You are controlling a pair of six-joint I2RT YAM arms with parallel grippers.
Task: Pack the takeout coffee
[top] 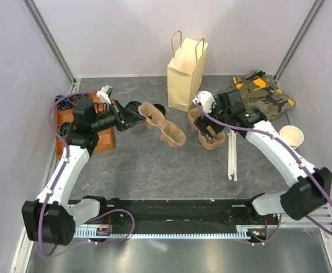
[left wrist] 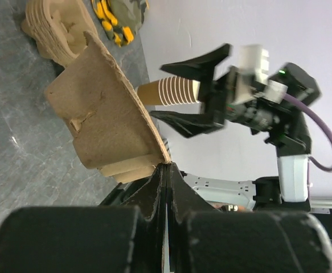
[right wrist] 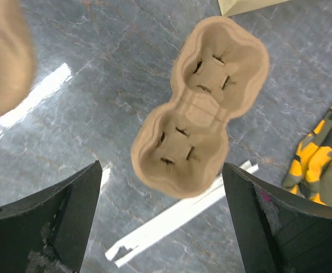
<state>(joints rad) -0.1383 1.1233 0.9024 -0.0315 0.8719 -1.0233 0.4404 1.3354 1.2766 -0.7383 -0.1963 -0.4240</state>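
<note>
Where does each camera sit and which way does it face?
Top external: above, behind the bases, looking down at the table; both arms show.
Left wrist: along the left gripper, shut on a cup carrier, toward the right gripper.
Right wrist: down between its open fingers onto a second cup carrier.
All three show that second carrier.

No text, label or number is legible.

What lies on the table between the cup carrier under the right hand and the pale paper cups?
In the top view, thin white strips lie there, and the right arm passes over the same stretch.
</note>
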